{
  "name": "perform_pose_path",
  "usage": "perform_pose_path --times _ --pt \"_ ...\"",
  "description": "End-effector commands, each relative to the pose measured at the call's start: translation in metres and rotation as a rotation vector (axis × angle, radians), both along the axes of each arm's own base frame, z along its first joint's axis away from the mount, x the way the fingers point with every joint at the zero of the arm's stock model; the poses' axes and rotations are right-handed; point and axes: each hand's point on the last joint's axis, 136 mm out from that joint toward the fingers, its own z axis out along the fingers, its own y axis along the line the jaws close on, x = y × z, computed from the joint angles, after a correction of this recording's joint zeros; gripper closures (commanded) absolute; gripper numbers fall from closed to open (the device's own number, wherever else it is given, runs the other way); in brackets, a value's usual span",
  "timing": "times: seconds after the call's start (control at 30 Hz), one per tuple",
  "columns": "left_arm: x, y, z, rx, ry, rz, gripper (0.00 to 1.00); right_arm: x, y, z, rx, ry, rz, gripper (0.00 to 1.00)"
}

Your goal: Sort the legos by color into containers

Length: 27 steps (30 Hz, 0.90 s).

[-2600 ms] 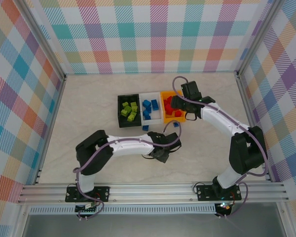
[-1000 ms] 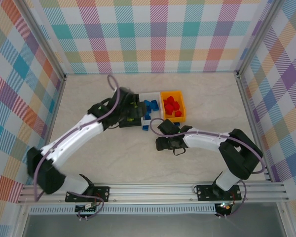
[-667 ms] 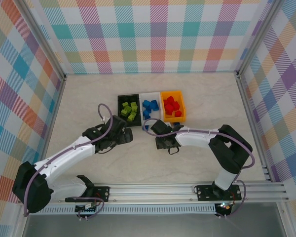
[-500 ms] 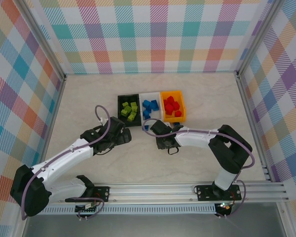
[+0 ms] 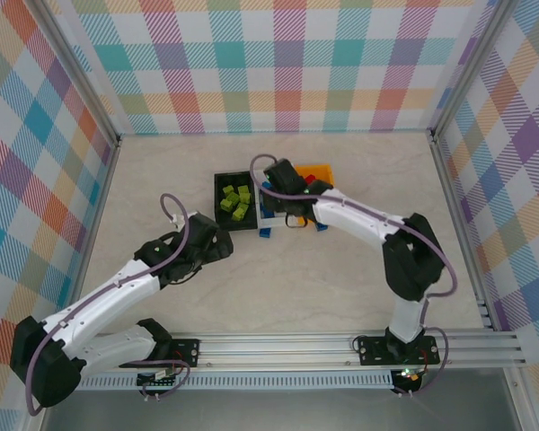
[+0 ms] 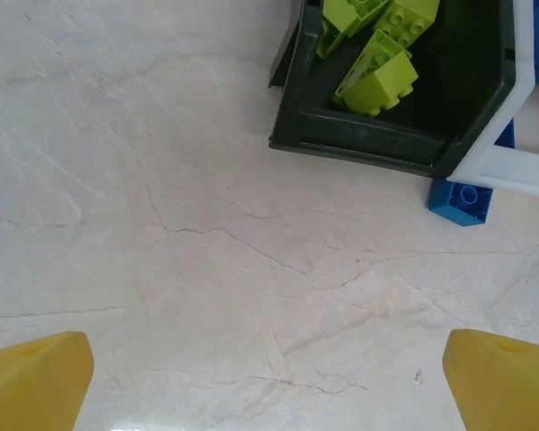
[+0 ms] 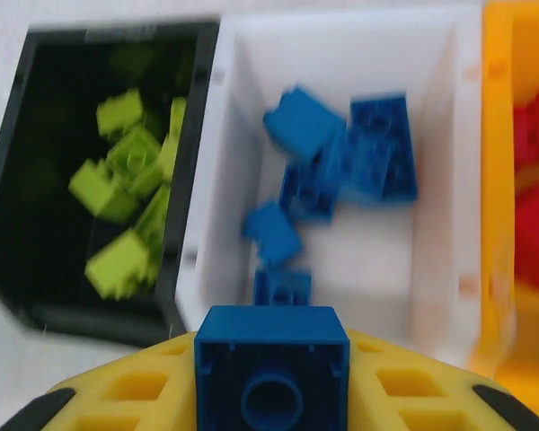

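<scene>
Now right pincer (image 7: 272,400) clamped on blue brick (image 7: 272,368) over white bin (image 7: 368,260) — left pincer (image 6: 269,386) spread wide.

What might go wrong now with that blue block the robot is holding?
1. The small blue studded brick in the right gripper hangs near the white plastic bin's front wall; released early, it may bounce out.
2. A loose blue brick lies tight against that bin, awkward to pinch.

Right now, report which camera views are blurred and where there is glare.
Right wrist: the black bin and white bin are smeared soft, while the blue brick in the right gripper is sharper. Left wrist: crisp veins on the table, faint glare at the bottom edge. Top external: evenly lit, sharp, soft shadows.
</scene>
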Motion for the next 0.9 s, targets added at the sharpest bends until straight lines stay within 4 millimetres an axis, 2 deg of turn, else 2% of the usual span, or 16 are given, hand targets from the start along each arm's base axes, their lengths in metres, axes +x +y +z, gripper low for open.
perform_pose_path --times 0.0,0.13,0.23,0.27,0.33,0.47,0.57,0.67,0.8,0.87 --pt "-0.013 0.013 -0.008 0.036 0.024 0.019 0.00 0.014 -0.001 -0.031 -0.076 0.065 0.023 0.63" --pt "-0.018 0.018 -0.006 0.037 0.014 0.022 0.00 0.031 0.006 -0.040 -0.078 0.077 0.012 0.54" --pt "-0.018 0.020 -0.002 0.038 0.003 0.024 0.00 0.035 0.010 -0.035 -0.058 0.064 0.015 0.31" --pt "-0.018 0.020 0.000 0.038 -0.001 0.024 0.00 0.034 0.011 -0.031 -0.047 0.058 0.018 0.26" --pt "-0.018 0.021 0.003 0.035 -0.005 0.025 0.00 0.034 0.011 -0.021 -0.032 0.040 0.020 0.22" --pt "-0.017 0.020 0.006 0.022 -0.015 0.026 0.00 0.030 0.015 -0.003 -0.010 0.005 0.046 0.22" --pt "-0.017 0.020 0.005 0.023 -0.014 0.027 0.00 0.029 0.021 -0.006 -0.008 0.030 0.060 0.22" --pt "-0.017 0.021 0.004 0.027 -0.010 0.030 0.00 0.035 0.018 -0.012 -0.024 0.030 0.019 0.22" --pt "-0.019 0.024 0.005 0.030 -0.009 0.032 0.00 0.050 0.015 -0.015 -0.034 0.033 -0.019 0.30" --pt "-0.019 0.025 0.006 0.031 -0.011 0.037 0.00 0.057 0.013 -0.019 -0.055 0.039 -0.035 0.37"
